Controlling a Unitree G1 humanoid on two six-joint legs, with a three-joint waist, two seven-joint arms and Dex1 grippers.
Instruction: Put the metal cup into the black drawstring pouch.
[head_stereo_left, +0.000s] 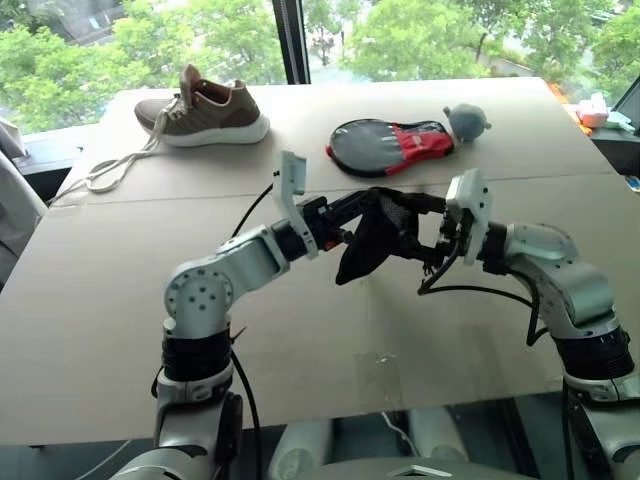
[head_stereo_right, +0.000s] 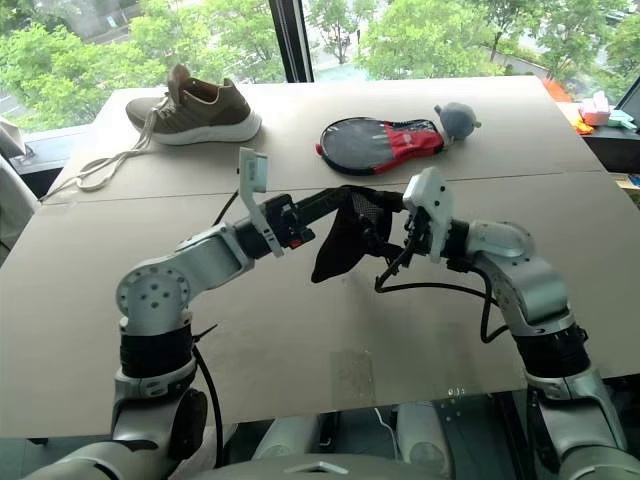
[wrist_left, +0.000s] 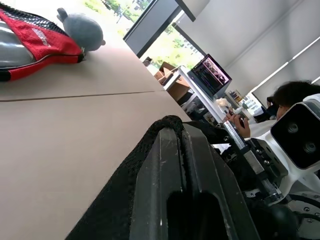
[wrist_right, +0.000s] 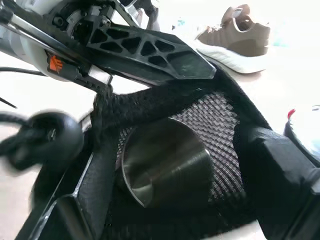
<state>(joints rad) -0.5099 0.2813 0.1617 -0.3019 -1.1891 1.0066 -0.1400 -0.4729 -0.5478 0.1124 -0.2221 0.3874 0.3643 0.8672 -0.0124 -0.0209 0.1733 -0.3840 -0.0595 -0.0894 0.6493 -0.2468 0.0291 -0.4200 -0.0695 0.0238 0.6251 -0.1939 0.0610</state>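
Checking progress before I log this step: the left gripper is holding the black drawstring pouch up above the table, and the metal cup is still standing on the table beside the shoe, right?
Not quite. The left gripper does hold the black drawstring pouch above the table, but the metal cup is inside the pouch's mesh lining, as the right wrist view shows, not beside the shoe.

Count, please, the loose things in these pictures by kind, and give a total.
Footwear: 1, the brown knit sneaker with white sole
Cases and pouches: 2, the black-and-red paddle-shaped case and the black mesh drawstring pouch
Cups: 1, the shiny metal cup inside that pouch
Soft toys: 1, the grey round plush toy
Total: 5
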